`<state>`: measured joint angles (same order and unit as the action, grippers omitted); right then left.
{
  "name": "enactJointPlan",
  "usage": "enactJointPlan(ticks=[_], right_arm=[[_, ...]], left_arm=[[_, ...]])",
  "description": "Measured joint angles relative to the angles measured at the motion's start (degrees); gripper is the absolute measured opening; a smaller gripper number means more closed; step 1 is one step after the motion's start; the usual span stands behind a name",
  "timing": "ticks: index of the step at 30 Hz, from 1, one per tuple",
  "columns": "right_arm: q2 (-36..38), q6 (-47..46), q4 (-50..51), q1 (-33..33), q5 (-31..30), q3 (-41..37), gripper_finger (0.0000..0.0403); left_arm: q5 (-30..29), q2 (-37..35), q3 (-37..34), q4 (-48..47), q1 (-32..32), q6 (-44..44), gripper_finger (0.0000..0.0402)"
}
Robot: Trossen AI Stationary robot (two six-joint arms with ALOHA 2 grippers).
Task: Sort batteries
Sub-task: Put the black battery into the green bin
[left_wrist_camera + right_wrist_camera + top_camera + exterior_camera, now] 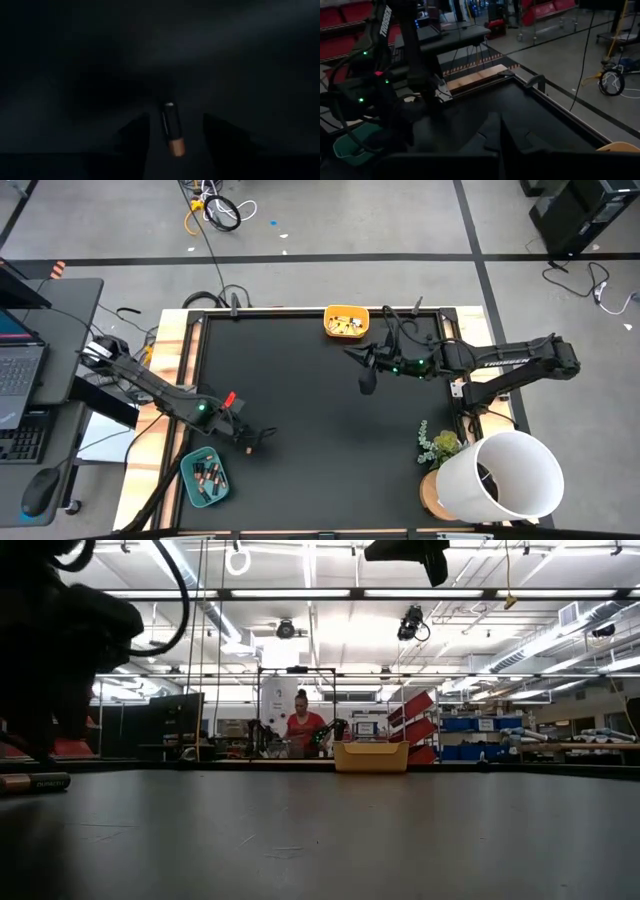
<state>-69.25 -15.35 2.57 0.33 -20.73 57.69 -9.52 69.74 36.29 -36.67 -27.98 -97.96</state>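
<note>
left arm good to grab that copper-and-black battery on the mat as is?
Probably yes. The left pincer is open, with the battery lying loose on the mat between its fingers; nothing blocks it.

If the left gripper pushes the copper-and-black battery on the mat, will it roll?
Probably: the battery is a smooth cylinder lying on its side on the flat mat. It lies between the open left gripper fingers, so closing squarely should hold it.

Two trays sit on the tabletop (310,410): one yellow tray (346,322) and one teal tray (204,477) (their batteries are too small to count). One loose battery (172,129) lies apart. Two arms work.
</note>
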Motion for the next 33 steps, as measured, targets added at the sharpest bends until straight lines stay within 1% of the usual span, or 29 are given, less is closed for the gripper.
enactJointPlan(ticks=[4, 7, 13, 17, 21, 24, 26, 29, 33], right_arm=[[0.0, 0.0, 0.0, 0.3, 0.0, 0.0, 0.0], [0.0, 0.0, 0.0, 0.3, 0.0, 0.0, 0.0001], [0.0, -0.1, 0.1, 0.3, 0.0, 0.0, 0.0001], [0.0, -0.1, 0.1, 0.3, 0.0, 0.0, 0.0001], [0.0, -0.1, 0.1, 0.3, 0.0, 0.0, 0.0001], [0.0, -0.1, 0.1, 0.3, 0.0, 0.0, 0.0001], [0.0, -0.1, 0.1, 0.3, 0.0, 0.0, 0.0001], [0.0, -0.1, 0.1, 0.3, 0.0, 0.0, 0.0001], [0.0, 0.0, 0.1, 0.3, 0.0, 0.0, 0.0001]], left_arm=[[-0.1, 1.8, 0.0, -0.3, 0.6, 0.4, 0.0237], [0.0, 3.7, 0.0, 1.8, 0.6, 2.4, 0.0248], [0.7, 8.3, 0.0, 7.4, 0.5, 3.2, 0.0236], [2.7, 11.1, 0.7, 6.9, 0.4, 2.3, 0.0219], [2.9, 13.0, 0.8, 6.2, -0.4, 1.5, 0.0199], [2.8, 13.8, 0.9, 5.5, -0.7, 2.9, 0.0168], [2.9, 14.3, 0.9, 5.0, -0.7, 4.7, 0.0127], [2.9, 14.3, 0.8, 4.7, -0.8, 6.6, 0.0048], [2.6, 14.4, 0.8, 5.5, -0.8, 8.7, 0.0049]])
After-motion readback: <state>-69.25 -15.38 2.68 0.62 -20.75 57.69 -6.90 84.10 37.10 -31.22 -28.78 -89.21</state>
